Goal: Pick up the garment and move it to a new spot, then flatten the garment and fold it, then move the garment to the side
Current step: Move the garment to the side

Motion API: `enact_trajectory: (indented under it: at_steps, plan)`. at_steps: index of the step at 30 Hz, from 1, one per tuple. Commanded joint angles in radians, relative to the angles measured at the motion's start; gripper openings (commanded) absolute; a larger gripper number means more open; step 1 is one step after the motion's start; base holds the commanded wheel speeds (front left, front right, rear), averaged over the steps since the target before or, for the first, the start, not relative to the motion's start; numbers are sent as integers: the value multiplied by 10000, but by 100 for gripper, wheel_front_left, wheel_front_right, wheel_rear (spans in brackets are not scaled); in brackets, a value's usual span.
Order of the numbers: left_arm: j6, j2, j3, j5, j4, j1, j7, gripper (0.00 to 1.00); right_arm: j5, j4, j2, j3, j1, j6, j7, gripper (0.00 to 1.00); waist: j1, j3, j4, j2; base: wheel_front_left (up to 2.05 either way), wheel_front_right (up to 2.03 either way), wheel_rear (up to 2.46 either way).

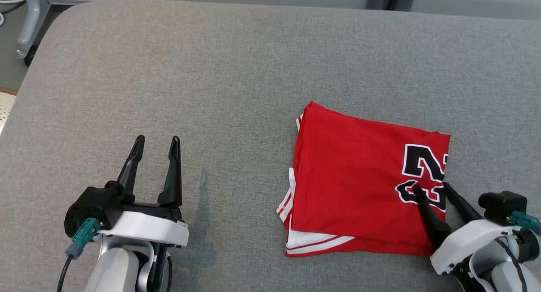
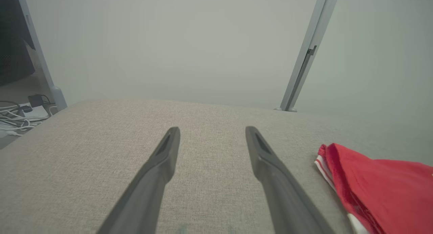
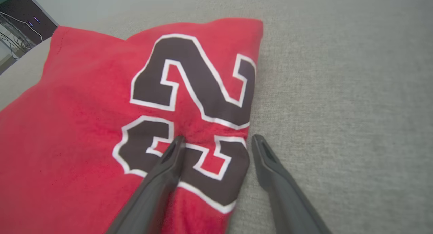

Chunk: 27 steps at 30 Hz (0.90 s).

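Right now I am holding both pairs of fingers spread wide and gripping nothing. My right gripper (image 1: pixel 431 187) is straddling the right edge of the folded red jersey (image 1: pixel 355 178): one finger (image 3: pixel 162 173) is lying over the black, white-outlined number (image 3: pixel 196 81) with its tip down at the cloth, and the other is sitting just off the cloth over the bare grey cushion (image 1: pixel 236 72). The red jersey is lying flat toward the cushion's right side, nearer the front edge than the back, with white striped trim (image 1: pixel 315 241) showing along its left and front edges. My left gripper (image 1: pixel 157 140) is hovering over bare fabric near the front-left corner, well apart from the jersey
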<state>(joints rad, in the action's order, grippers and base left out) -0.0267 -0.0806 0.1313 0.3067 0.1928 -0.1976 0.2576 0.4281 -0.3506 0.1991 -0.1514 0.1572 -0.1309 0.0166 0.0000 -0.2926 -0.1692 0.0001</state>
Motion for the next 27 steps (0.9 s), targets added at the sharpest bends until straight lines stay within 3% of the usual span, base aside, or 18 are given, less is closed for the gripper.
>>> enact_trajectory:
  at_steps: [1,3,4,5,6,17,27]
  plan:
    - [-34,-24,-35,-61,-5,-236,51,100,110,-378,32,-178,-44,2,-311,100,0,-60,7,-1,0,0,0]
    - [-28,-8,-46,-87,11,-241,59,100,326,-645,67,-403,64,3,-458,100,0,-100,36,-1,0,0,0]
    - [-34,-1,-47,-86,26,-235,66,100,419,-749,93,-547,127,3,-519,53,0,-116,57,-1,0,0,0]
    - [-39,2,-54,-104,42,-226,69,100,512,-806,122,-645,164,3,-534,37,0,-123,83,-1,0,0,0]
    - [-49,2,-62,-126,56,-234,72,100,572,-827,169,-731,214,2,-486,0,0,-127,115,-1,0,0,0]
    - [-139,-91,-240,-220,116,-24,66,100,952,-335,1256,-1296,283,16,107,0,0,212,943,-1,0,0,0]
    - [-156,-269,-140,-349,20,28,60,100,846,302,2458,-149,-186,2,-48,0,0,328,2135,-1,0,0,0]
